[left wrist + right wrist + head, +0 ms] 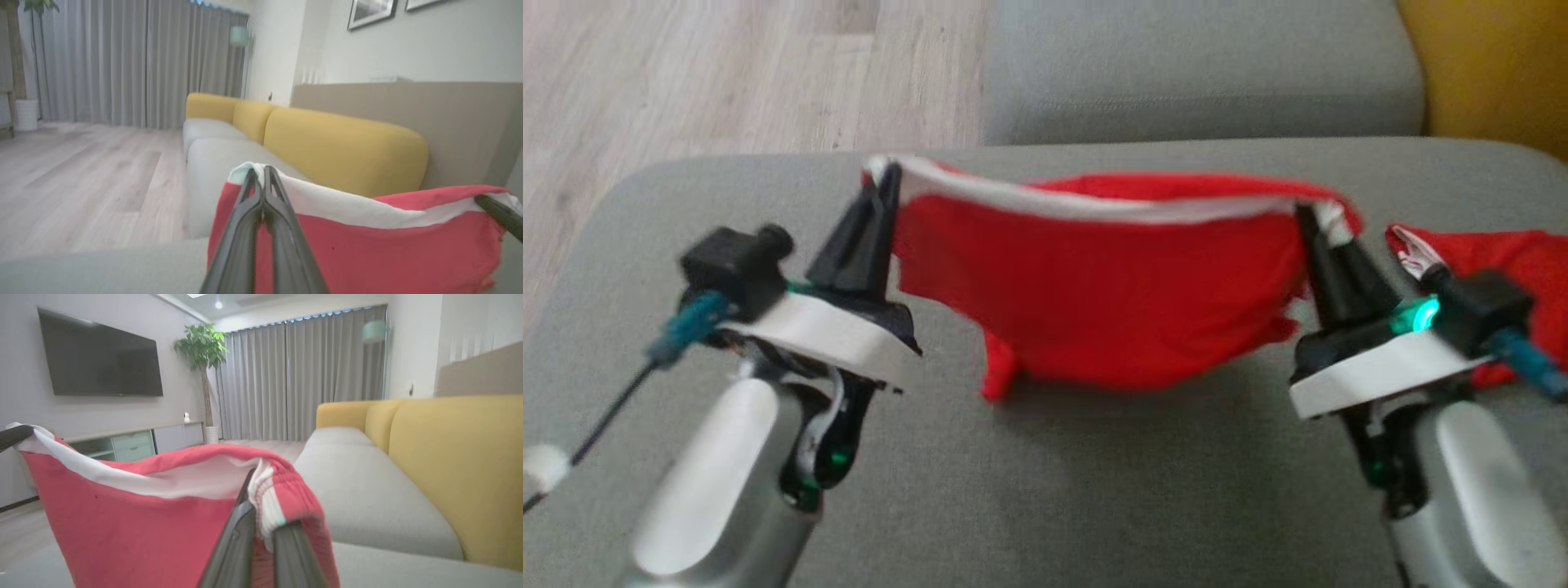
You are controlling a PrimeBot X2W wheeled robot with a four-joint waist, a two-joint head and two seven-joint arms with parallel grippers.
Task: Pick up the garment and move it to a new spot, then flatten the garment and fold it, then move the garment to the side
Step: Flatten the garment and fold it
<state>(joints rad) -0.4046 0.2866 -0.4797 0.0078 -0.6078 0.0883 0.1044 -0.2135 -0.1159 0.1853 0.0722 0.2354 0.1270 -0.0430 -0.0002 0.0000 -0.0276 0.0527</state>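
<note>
- The garment hangs in the air over the grey seat, with its low edge close to the seat.
- The left jaws pinch its top corner over the seat's left side. The right jaws pinch the other top corner over the seat's right side.
- I think the pick-up is done.
- Flattening, folding and putting it aside are not done yet.
- The garment hangs open on top like a bag. I see nothing in it.
- Another red cloth lies at the seat's right edge.
</note>
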